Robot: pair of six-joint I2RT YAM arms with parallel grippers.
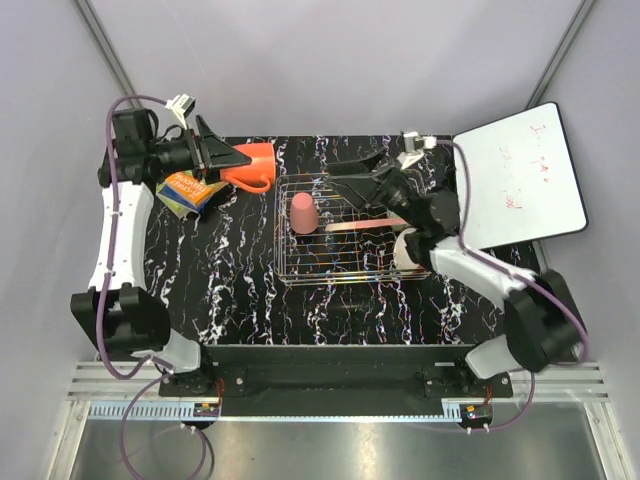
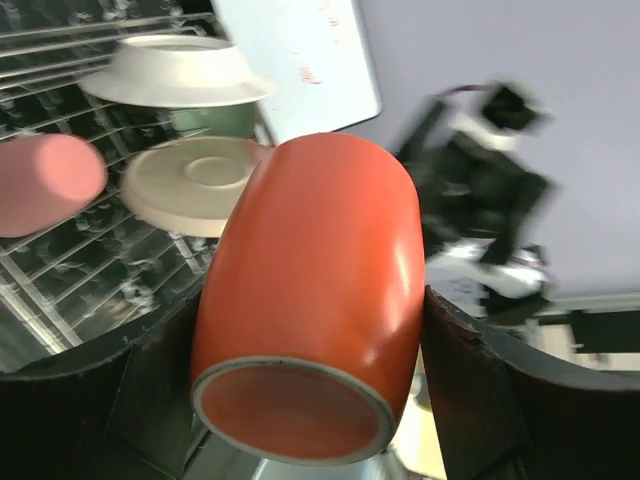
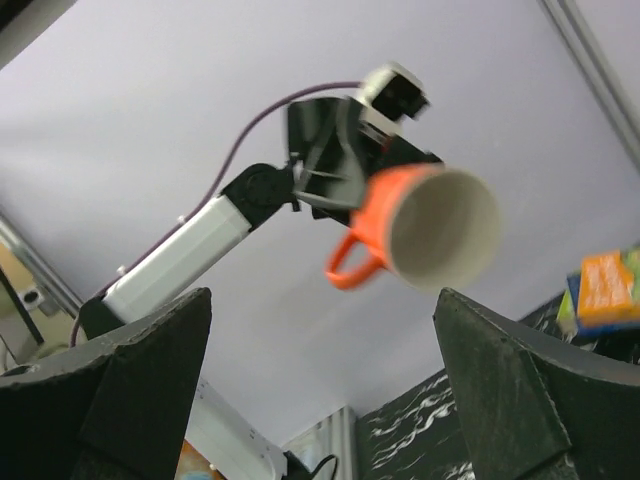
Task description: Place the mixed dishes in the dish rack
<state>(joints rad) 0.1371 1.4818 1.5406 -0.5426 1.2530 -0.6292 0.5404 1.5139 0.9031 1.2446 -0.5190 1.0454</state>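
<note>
Left pincer (image 2: 310, 385) clasps the orange handled mug (image 2: 315, 290) between its jaws; right pincer (image 3: 335, 395) gapes empty.

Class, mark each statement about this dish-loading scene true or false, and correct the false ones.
1. The left gripper holds the orange mug. True.
2. The pink tumbler stands on the table outside the dish rack. False: it is inside the rack.
3. The right gripper is open and empty. True.
4. The snack packet lies in the dish rack. False: it lies on the table, apart from the rack.
</note>
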